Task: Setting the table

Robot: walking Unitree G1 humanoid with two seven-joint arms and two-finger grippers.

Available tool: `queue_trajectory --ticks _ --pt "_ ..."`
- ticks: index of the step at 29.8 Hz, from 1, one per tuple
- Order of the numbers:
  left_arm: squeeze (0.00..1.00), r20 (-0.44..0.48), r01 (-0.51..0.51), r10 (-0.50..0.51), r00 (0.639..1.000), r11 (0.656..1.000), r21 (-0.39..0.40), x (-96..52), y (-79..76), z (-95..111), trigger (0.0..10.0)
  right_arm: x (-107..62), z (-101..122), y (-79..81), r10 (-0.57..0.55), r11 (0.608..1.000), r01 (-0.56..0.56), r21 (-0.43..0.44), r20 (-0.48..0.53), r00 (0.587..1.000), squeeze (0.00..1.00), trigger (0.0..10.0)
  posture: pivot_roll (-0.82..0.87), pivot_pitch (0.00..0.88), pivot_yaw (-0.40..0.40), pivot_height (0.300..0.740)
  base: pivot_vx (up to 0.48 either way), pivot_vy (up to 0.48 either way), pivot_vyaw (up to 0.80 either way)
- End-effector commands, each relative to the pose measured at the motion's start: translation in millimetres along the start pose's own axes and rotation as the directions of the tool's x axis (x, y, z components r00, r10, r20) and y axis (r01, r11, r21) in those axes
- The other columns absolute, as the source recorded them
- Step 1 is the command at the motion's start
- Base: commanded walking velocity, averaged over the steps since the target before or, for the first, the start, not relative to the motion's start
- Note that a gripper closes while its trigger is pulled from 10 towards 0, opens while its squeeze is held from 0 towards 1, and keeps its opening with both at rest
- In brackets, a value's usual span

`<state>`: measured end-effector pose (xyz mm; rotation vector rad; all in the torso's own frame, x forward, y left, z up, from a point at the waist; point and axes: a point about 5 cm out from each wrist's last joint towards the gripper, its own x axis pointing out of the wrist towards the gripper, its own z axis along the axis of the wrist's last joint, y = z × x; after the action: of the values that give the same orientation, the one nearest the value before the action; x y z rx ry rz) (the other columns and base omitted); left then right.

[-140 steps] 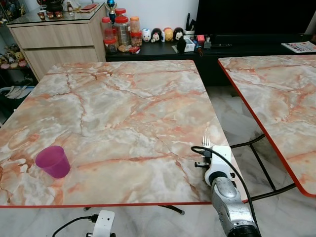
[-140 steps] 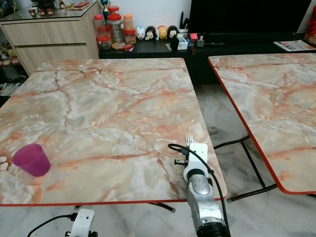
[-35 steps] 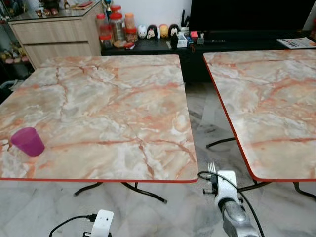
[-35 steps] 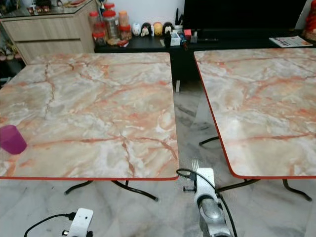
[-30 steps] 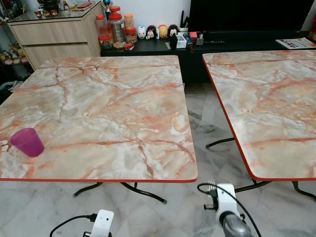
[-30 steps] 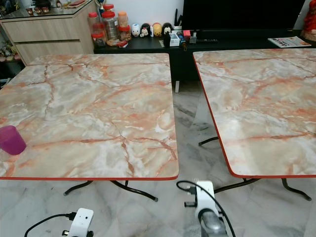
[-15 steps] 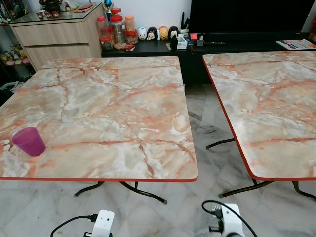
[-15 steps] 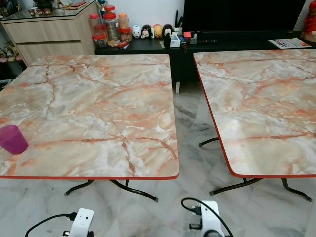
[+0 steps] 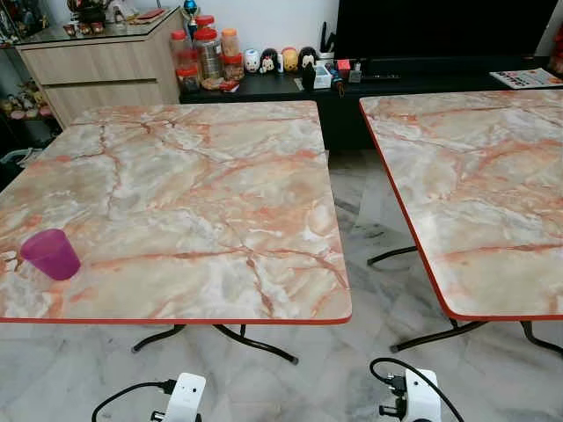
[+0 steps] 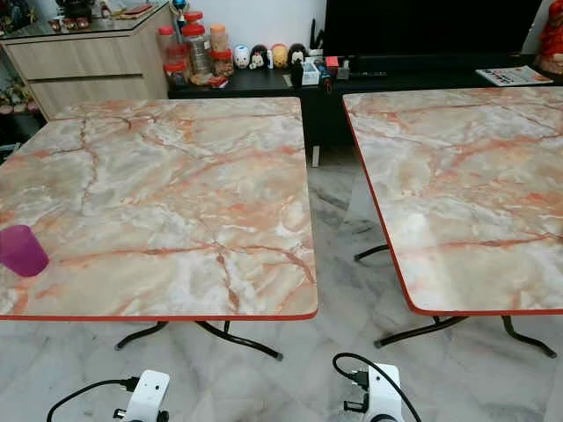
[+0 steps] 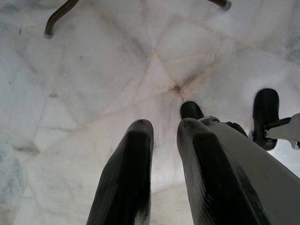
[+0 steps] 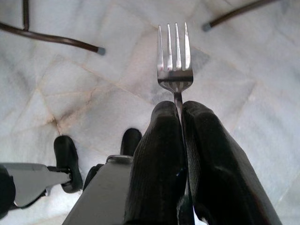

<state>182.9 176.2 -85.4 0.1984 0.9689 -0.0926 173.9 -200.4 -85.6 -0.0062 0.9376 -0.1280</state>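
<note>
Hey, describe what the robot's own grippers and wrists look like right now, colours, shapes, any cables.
Each gripper, left gripper and right gripper, has two long, rounded matte black fingers with finely ribbed inner faces. From the head camera, both wrists carry a white plastic block with a black cable plugged into its side, looping on the right wrist.

The left gripper [image 11: 164, 133] is seen over a pale marble floor [image 11: 84, 79], its two black fingers [image 11: 129, 178] held slightly apart with nothing between them. Two dark table-leg ends [image 11: 58, 16] are seen on the tiles, and the robot's own grey leg [image 11: 253, 164] and black feet [image 11: 266, 112] are visible beside the fingers.
</note>
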Motion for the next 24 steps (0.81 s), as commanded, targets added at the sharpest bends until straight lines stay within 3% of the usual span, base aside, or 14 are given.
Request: queue_trajectory --ticks 1,16,24 --pt "0.00 -0.002 0.008 -0.008 1.000 1.000 0.014 0.4 -0.9 1.5 10.0 0.2 1.5 4.8 0.024 0.999 -0.024 -0.022 0.013 1.000 0.00 10.0 -0.11 0.000 0.028 0.740 0.000 -0.247 0.00" --pt "0.00 -0.010 -0.004 0.004 1.000 1.000 -0.014 -0.1 -2.1 -2.1 10.0 -0.5 0.4 0.0 0.003 1.000 -0.002 -0.018 0.021 1.000 0.00 10.0 -0.12 0.000 0.016 0.740 0.000 -0.204 0.00" --pt "0.00 -0.013 -0.015 0.015 1.000 1.000 -0.027 -0.4 0.6 -3.4 10.0 -1.2 -1.8 -4.5 -0.027 0.999 0.026 0.036 0.017 0.999 0.00 10.0 -0.11 0.000 0.011 0.740 0.000 -0.307 0.00"
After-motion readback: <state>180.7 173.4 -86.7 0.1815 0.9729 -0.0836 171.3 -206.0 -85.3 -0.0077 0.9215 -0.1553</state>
